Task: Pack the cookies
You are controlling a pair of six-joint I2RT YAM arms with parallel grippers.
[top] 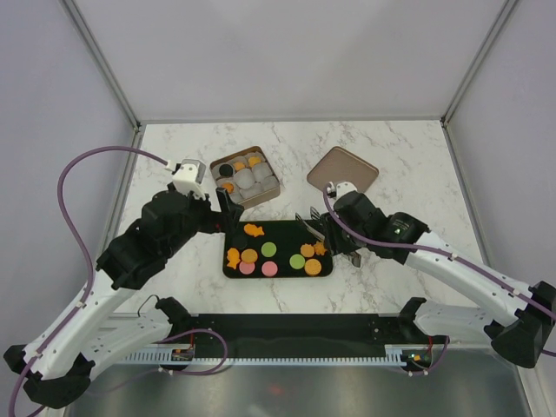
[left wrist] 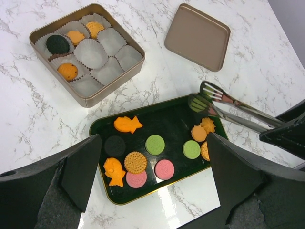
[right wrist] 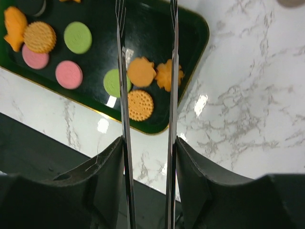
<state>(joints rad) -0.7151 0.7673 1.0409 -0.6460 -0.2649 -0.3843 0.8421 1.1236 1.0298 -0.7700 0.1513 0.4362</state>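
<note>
The cookies (left wrist: 155,144) lie on a dark green tray (left wrist: 176,119): round green, pink, black and orange discs, plus orange fish (left wrist: 127,124) and flower shapes. Several more cookies (left wrist: 68,71) sit in paper cups inside a square tan tin (left wrist: 112,88). My left gripper (left wrist: 153,143) hangs open above the tray's left half, holding nothing. My right gripper (right wrist: 148,143) is shut on a pair of metal tongs (right wrist: 123,95). The tongs' tips (left wrist: 205,98) stand apart over the tray's far right end with nothing between them.
The tin's lid (top: 342,169) lies flat on the marble table to the right of the tin (top: 261,198). Several paper cups (left wrist: 90,52) in the tin hold nothing. The tray (top: 282,233) sits in front of the tin, near both arms.
</note>
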